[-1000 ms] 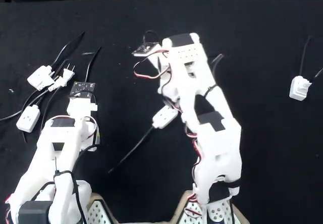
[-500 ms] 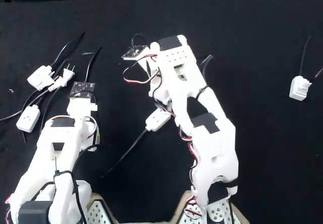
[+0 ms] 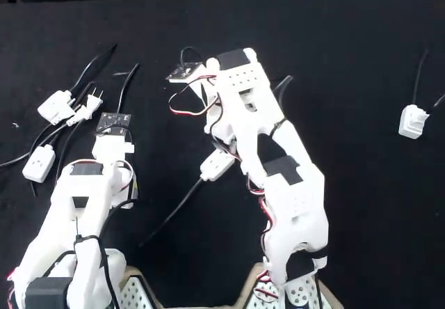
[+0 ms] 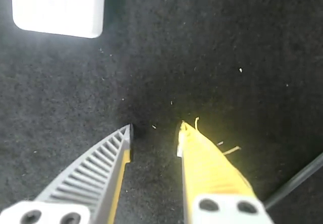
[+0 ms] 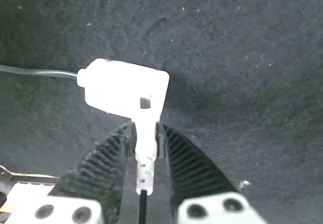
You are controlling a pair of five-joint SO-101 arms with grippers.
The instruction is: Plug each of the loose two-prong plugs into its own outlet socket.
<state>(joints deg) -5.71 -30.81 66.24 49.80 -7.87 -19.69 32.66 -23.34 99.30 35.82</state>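
My right gripper (image 5: 145, 129) is shut on the slim white plug (image 5: 145, 153), whose front end sits in a white outlet socket (image 5: 125, 90). In the high view this socket (image 3: 217, 164) lies at mid-table under the right arm (image 3: 257, 128), its black cable trailing toward the front left. My left gripper (image 4: 154, 133) hovers open over bare black cloth, with a white outlet block (image 4: 58, 7) a little ahead of it. A loose two-prong plug (image 3: 92, 103) lies at the far left between two white sockets (image 3: 55, 106) (image 3: 39, 163).
Another white plug-and-socket piece (image 3: 413, 121) with a black cable lies at the far right. Black cables (image 3: 97, 62) spread over the back left. A cable (image 4: 295, 181) runs close beside the left gripper. The left arm (image 3: 83, 197) stands at the front left.
The right arm swung a little to the left, carrying the plug and socket with it, then held still. The left arm has not moved.
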